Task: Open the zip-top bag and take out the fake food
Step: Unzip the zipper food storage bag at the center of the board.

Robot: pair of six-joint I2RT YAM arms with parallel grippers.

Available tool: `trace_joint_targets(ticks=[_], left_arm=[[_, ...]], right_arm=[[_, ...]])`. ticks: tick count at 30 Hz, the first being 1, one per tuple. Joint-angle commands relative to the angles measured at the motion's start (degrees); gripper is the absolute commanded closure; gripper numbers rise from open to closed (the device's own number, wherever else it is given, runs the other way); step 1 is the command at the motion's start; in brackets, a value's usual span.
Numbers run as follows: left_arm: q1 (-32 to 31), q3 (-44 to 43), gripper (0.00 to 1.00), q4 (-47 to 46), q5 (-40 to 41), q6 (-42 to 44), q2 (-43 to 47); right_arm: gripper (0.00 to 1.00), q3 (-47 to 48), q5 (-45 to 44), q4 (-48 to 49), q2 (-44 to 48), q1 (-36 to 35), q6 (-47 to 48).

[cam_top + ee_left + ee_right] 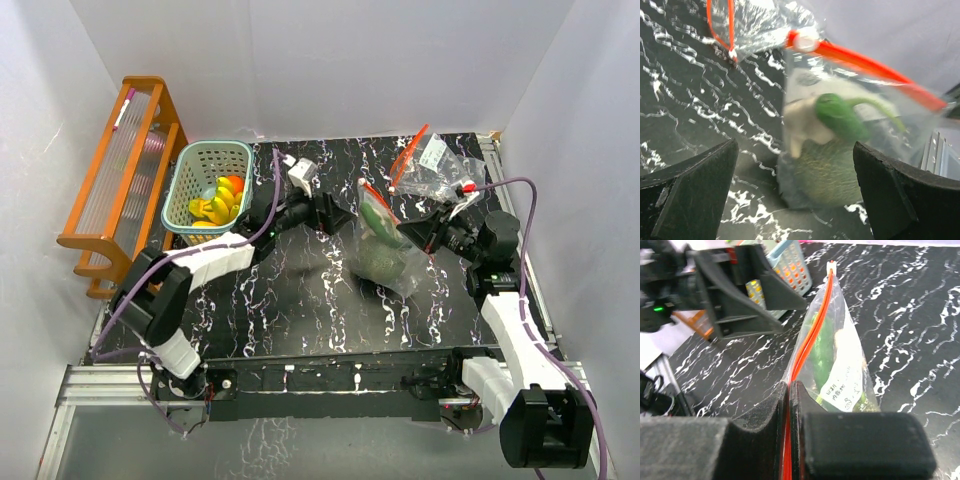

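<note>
Near the middle of the table [300,300], a little to the right, the zip-top bag [385,245] is held upright by its top edge. The right gripper [789,390] is clamped tight on one end of the orange zip strip [807,335], with the plastic pinched between its fingers. The left gripper [795,145] is spread wide with nothing in its grasp, and is pointed at the bag from the left, just short of it. Inside the bag the fake food is seen through the plastic: a green piece [837,115], a pale piece [800,127] and a rounded greenish one [827,172] below. More toy produce [220,200] lies in the teal basket [190,165] at the far left, and a second bag [437,165] lies at the far right. The strip looks closed along its length, so the opening step is judged to be in hand. The white slider [805,40] sits at the end away from the clamped corner. The next move calls for the free gripper to be closed on it and drawn along the strip.
</note>
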State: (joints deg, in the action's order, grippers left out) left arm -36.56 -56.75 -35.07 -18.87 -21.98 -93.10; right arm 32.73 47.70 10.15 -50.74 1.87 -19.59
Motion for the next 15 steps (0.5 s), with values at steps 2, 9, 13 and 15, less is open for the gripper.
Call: trace_joint_targets(ticks=[2, 9, 13, 15], left_arm=[[5.9, 4.6, 0.03, -21.5, -19.3, -6.3, -4.4], [7.9, 7.6, 0.03, -42.9, -27.4, -14.4, -10.4], [11.2, 4.8, 0.03, -67.0, -37.3, -32.3, -19.8], [11.2, 1.9, 0.03, -67.6, -40.3, -34.2, -21.4]], right_arm=[[0.92, -0.1, 10.6, 9.2, -0.2, -1.0, -0.4], [0.92, -0.1, 13.3, 11.3, -0.7, -1.5, -1.9], [0.92, -2.8, 14.9, 16.8, -1.3, -1.5, -6.0], [0.92, -3.0, 15.0, 16.9, -0.9, -1.5, -6.3]])
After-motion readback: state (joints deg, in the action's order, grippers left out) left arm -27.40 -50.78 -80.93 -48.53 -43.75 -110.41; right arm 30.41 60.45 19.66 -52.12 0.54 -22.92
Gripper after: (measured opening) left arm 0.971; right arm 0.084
